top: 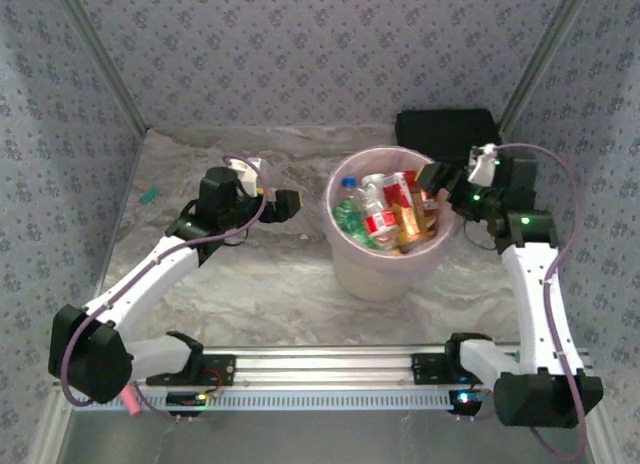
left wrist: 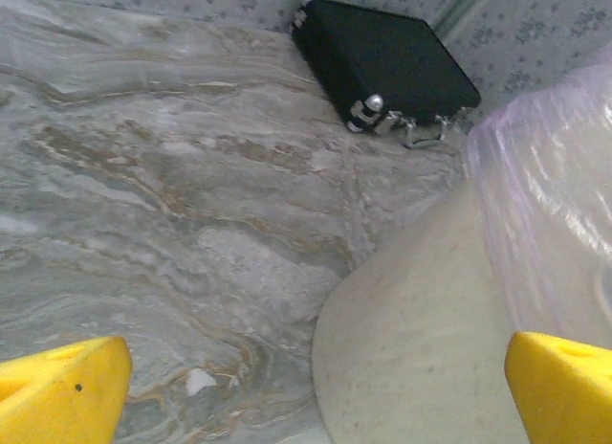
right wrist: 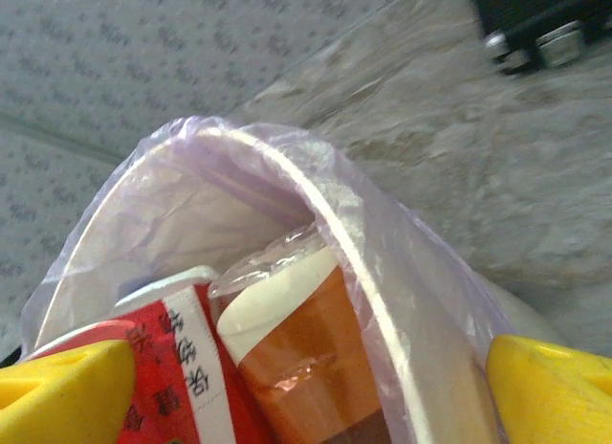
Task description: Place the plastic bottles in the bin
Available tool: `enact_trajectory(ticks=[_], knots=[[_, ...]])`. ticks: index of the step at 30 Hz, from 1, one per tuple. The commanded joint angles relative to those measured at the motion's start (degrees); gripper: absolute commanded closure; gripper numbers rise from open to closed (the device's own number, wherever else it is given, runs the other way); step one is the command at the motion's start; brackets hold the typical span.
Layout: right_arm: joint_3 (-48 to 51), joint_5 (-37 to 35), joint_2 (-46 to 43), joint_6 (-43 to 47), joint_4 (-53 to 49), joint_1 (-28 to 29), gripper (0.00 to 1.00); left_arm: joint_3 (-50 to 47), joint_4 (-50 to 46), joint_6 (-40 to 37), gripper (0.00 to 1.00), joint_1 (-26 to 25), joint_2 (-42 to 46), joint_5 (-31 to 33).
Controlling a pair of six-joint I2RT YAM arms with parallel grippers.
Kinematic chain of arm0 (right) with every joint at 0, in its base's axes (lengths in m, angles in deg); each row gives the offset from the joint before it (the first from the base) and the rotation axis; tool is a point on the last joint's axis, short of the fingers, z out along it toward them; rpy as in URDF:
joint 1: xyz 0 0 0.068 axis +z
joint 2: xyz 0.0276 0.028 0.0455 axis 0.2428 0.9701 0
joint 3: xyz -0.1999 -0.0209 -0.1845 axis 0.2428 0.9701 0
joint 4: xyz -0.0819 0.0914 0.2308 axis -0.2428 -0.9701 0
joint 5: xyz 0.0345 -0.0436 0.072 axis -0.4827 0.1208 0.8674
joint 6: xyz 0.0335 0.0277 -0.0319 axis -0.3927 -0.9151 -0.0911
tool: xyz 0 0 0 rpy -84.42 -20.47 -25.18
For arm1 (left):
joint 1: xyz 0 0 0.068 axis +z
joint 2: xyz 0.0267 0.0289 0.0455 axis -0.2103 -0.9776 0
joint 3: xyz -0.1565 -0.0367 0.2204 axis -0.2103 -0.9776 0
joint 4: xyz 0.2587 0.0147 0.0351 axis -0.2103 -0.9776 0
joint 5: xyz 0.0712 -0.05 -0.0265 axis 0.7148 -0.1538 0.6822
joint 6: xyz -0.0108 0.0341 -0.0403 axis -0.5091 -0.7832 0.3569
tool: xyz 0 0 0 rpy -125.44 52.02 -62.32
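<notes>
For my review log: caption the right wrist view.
Open right gripper over the pink-lined bin, red and orange bottles inside.

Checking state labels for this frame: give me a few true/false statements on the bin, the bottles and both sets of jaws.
1. Several bottles lie inside the bin. True.
2. The left jaws grip a bottle. False: they stand wide open and empty, beside the bin's left side.
3. A black case sits on the table behind the bin. True.
4. The right jaws are shut. False: they are wide open at the bin's right rim, above the bottles.
5. The bin has tipped over. False: it stands upright.
</notes>
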Motion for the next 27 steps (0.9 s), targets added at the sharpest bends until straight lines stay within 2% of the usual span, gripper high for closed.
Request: enact_trajectory(ticks=[1, 7, 11, 15, 19, 22, 24, 27], knots=[[0.7, -8.0, 0.7, -4.0, 5.5, 8.9, 0.04, -1.1, -1.4, 0.8, 0.00, 1.4, 3.2, 5.4], [-0.8, -9.3, 7.8, -6.7, 11.9, 19.4, 0.04, -2.6, -3.7, 0.7, 0.00, 2.6, 5.6, 7.4], [-6.6, -9.7, 10.5, -5.4, 12.6, 21.0, 0.04, -3.3, -4.8, -0.1, 0.00, 3.4, 8.0, 8.9], [-14.6, -10.0, 12.9, -0.9, 7.1, 21.0, 0.01, -2.7, -6.5, -1.4, 0.00, 3.7, 9.8, 10.5], [-20.0, -13.2, 12.8, 3.6, 0.2, 17.3, 0.00, -0.8, -9.9, -3.6, 0.00, 4.4, 10.7, 15.5], [-21.1, -15.3, 11.9, 7.8, -4.6, 11.7, 0.00, -0.8, -12.5, -7.0, 0.00, 4.8, 11.3, 27.7], [-18.7, -18.6, 10.9, 10.6, -4.4, 7.9, 0.00, -1.9, -12.3, -9.1, 0.00, 6.2, 11.2, 34.9], [-11.6, -19.8, 10.7, 11.6, 1.1, 2.6, 0.00, -6.0, -8.2, -10.8, 0.00, 10.8, 10.1, 37.8]])
